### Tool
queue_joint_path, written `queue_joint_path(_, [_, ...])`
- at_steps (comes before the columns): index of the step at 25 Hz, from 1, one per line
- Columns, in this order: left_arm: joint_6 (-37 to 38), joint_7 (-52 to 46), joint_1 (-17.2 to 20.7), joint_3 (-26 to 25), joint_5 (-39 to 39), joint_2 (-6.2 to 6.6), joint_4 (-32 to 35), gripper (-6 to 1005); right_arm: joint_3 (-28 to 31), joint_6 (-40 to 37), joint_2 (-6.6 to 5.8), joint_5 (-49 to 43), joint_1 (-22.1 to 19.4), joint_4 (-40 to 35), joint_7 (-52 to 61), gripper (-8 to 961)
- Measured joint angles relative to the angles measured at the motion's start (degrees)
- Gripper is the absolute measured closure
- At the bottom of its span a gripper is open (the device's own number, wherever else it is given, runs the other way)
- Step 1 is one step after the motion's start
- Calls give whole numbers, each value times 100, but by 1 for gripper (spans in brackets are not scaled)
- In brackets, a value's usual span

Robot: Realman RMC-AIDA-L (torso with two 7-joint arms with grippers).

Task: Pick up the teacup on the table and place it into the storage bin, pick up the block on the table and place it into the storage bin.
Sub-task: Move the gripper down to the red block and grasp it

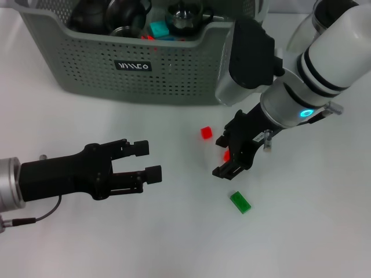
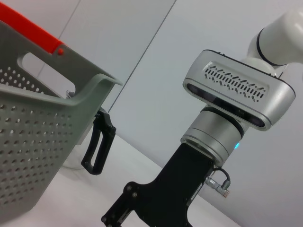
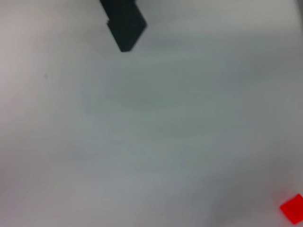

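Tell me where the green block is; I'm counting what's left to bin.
In the head view, the green block lies on the table, right of centre, just below the right pincer.

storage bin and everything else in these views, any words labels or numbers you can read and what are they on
Storage bin: a small black label on its front wall carries white lettering. It appears upside down from the head camera and is too stylised to read for certain.
Left wrist view: no readable text on the bin wall or the arm.
Right wrist view: no text at all.
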Motion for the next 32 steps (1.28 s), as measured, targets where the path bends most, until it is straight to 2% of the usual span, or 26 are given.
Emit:
queue_joint_path(10, [1, 0, 4, 0, 6, 0, -23, 162, -70, 262, -2, 71, 71, 373, -118, 242])
queue_joint_path(25, [1, 0, 3, 0, 12, 0, -24, 162, -49, -47, -44, 16, 38, 373, -51, 239])
queue_joint_path(32, [1, 0, -26, 0, 12, 0, -23, 163, 25, 134, -27, 49, 41, 319, -103, 240])
